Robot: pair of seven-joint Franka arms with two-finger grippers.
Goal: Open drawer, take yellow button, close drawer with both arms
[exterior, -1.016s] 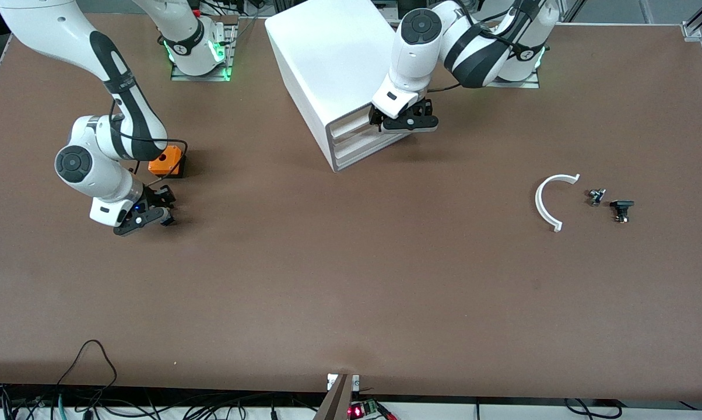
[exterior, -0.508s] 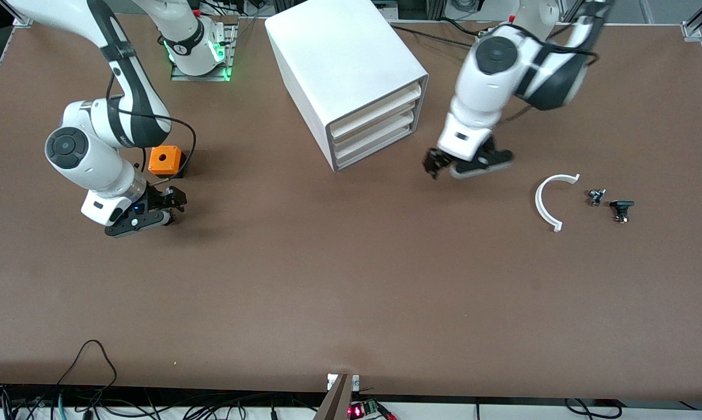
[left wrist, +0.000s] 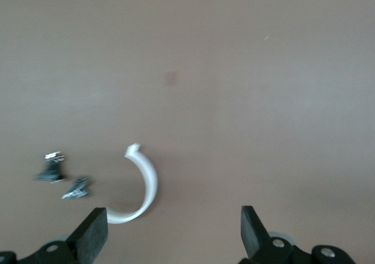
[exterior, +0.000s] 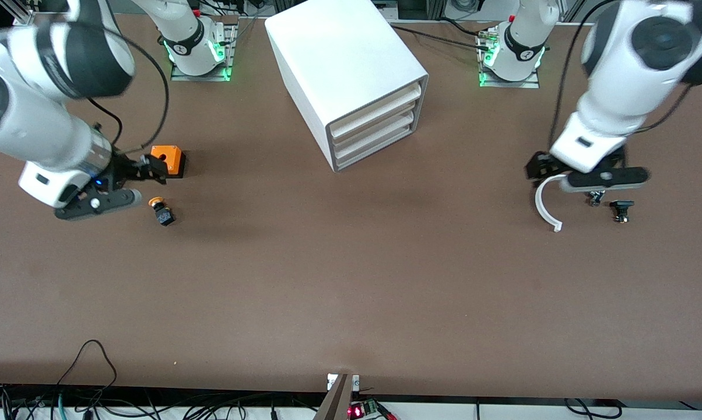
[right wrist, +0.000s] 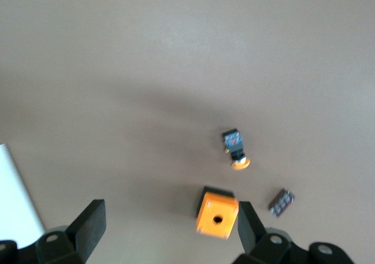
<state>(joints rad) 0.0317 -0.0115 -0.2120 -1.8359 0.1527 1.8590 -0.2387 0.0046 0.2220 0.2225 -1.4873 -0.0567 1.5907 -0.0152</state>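
— Where the front view looks down, the button (exterior: 160, 211) lies on the table (exterior: 351, 291), nearer the camera than the orange cube (exterior: 167, 160); all three drawers (exterior: 374, 125) sit flush in the cabinet (exterior: 333, 52).
— And the grippers?
— Right gripper (exterior: 118, 184) hangs beside the cube, left gripper (exterior: 584, 175) over the white arc (exterior: 543, 204).
— Left wrist view?
— Jaws wide, empty, above the arc (left wrist: 143, 185).
— Right wrist view?
— Jaws wide, empty; button (right wrist: 235, 148) lies apart from the cube (right wrist: 217, 216).
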